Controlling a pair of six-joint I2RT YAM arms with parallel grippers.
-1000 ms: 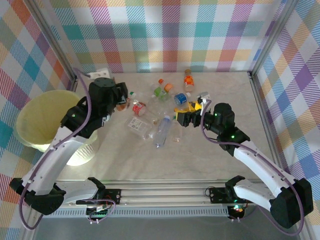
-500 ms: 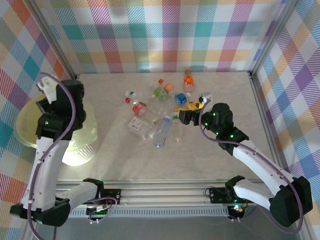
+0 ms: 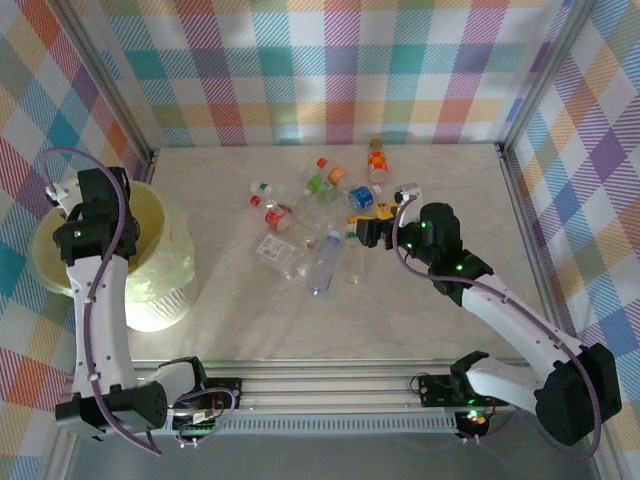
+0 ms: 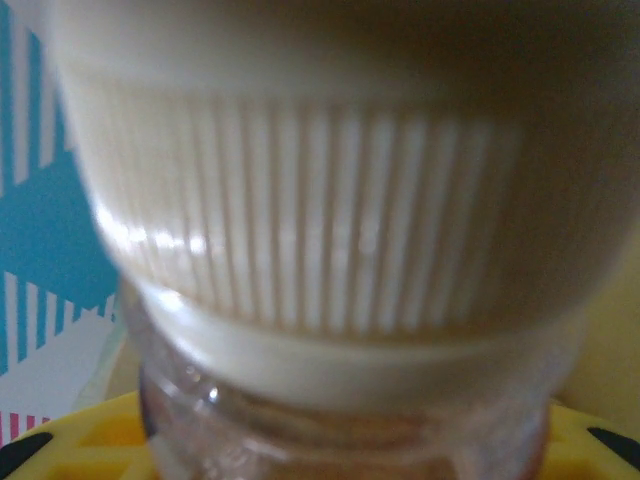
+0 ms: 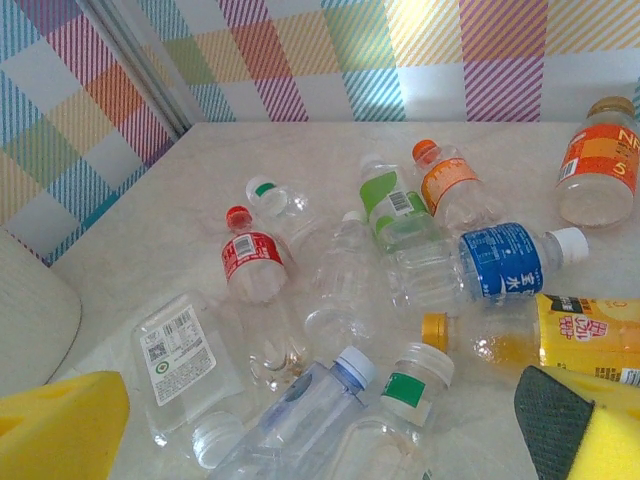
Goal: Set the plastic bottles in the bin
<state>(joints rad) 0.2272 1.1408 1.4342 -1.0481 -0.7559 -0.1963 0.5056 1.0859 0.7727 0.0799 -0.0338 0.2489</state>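
One clear plastic bottle with a ribbed white cap (image 4: 330, 250) is clamped between the yellow pads (image 4: 90, 445) of the left gripper (image 3: 85, 200), which hangs over the large round pale yellow plastic bin (image 3: 42, 265) at the left side. The right gripper (image 3: 362, 232) stands with its jaws wide apart, empty, above the loose cluster of small plastic bottles (image 5: 345, 285). These lie on the pale marbled tabletop (image 3: 400, 310), well apart from the bin.

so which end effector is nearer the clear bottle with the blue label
Right. The right end effector is open just short of the blue-labelled clear bottle; the left end effector is far off over the round pale yellow plastic bin, gripping a white-capped bottle.
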